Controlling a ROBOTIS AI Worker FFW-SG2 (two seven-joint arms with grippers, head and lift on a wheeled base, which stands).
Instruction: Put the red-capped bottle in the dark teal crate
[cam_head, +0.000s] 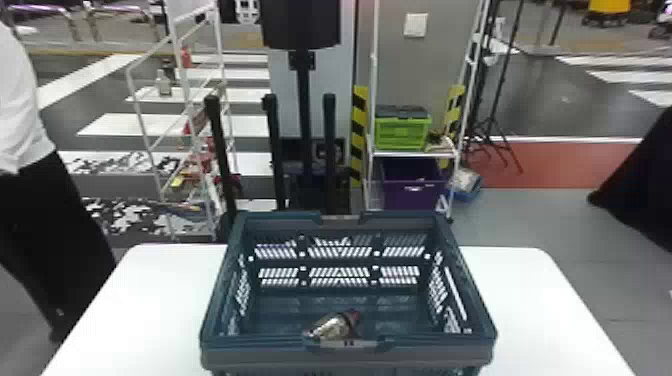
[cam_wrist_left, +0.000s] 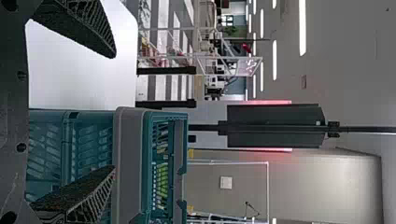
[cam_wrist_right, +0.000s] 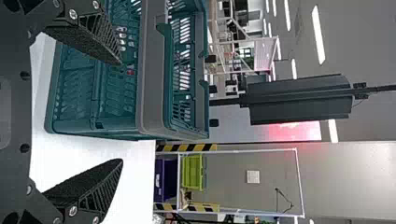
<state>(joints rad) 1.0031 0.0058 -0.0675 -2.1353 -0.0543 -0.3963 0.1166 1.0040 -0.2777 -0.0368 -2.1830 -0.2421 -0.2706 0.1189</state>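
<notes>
Left wrist view is showing the left gripper with empty jaws standing apart; the right gripper is likewise gaping, holding nothing. Beyond, the dark teal crate is standing on the desk, and the red-capped bottle is lying inside, near the closest wall. The placing is looking finished, nothing evidently remaining.

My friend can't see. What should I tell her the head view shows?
A shiny, red-capped bottle lies inside a dark teal plastic crate, near its front wall. The crate stands on a white table, with white metal racks behind.
</notes>
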